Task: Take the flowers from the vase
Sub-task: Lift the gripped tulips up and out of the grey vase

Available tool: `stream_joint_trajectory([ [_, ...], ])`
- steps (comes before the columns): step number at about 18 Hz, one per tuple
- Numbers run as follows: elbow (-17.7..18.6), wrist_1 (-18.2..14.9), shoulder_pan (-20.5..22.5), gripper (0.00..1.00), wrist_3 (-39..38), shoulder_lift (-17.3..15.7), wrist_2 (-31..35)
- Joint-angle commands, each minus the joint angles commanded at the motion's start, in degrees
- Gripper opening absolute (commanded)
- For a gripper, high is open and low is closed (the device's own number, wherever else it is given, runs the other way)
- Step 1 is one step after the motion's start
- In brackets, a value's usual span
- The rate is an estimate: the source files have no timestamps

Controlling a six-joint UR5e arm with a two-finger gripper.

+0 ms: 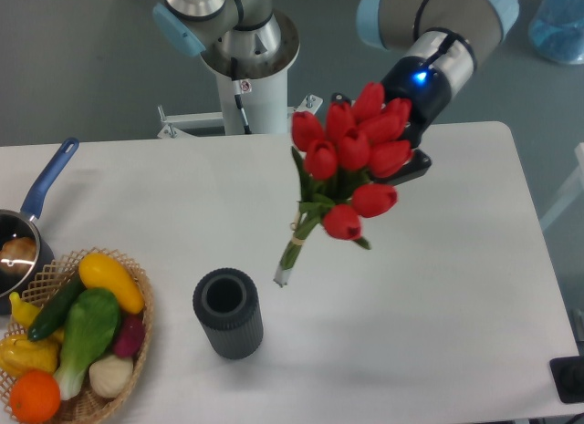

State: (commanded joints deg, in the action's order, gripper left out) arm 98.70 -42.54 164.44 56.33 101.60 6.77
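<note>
The flowers (351, 160), a bunch of red tulip buds with green leaves and tied stems, hang tilted in the air above the white table. Their stem ends (284, 276) are clear of the vase and lie to its upper right. My gripper (401, 155) is behind the buds at the upper right, mostly hidden by them, and shut on the flowers. One dark finger (412, 166) shows beside the buds. The vase (227, 312), a dark grey ribbed cylinder, stands upright with an empty round mouth near the front left of the table.
A wicker basket (137, 337) of mixed vegetables sits at the front left corner. A blue-handled saucepan (32, 214) lies at the left edge. The robot's white base column (246, 73) rises behind the table. A blue object (558, 23) shows at the top right.
</note>
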Motion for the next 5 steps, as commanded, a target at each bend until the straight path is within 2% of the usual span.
stream_joint_trajectory([
  [5, 0.1, 0.1, 1.8, 0.32, 0.3, 0.1, 0.1],
])
